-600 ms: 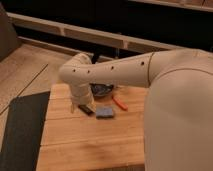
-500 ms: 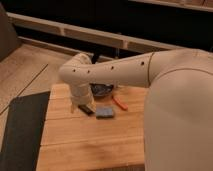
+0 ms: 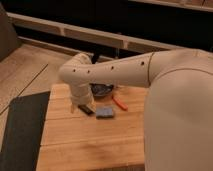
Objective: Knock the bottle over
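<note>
Pale sliver: a finger of the open gripper, above the pale wooden plank table (image 3: 90,145) near its far-left part. The rest is hidden by the robot's wrist. Cannot make out the bottle.

Gripper (image 3: 77,104): at the lower end of the white arm (image 3: 112,72), raised well above the table. Part open, but mostly masked by the wrist casing, so cannot tell whether it holds anything.

From the gripper:
- 3 o'clock, just beside: black rectangular block (image 3: 86,109), lying flat, long axis slanted.
- 3 to 4 o'clock, past the block: blue-grey square pad (image 3: 104,112), flat, close to the block but apart from it.
- 1 to 2 o'clock: dark round bowl (image 3: 102,90), partly behind the forearm.
- 2 to 3 o'clock, beyond the bowl and pad: orange-red slim tool (image 3: 119,103), flat, angled.

The arm runs in from 3 o'clock, bends at a rounded elbow above the gripper and drops straight down.

8 o'clock, off the table: dark floor mat (image 3: 20,130) along the table's left edge. Wood-pattern floor (image 3: 25,67) at 10 o'clock.
</note>
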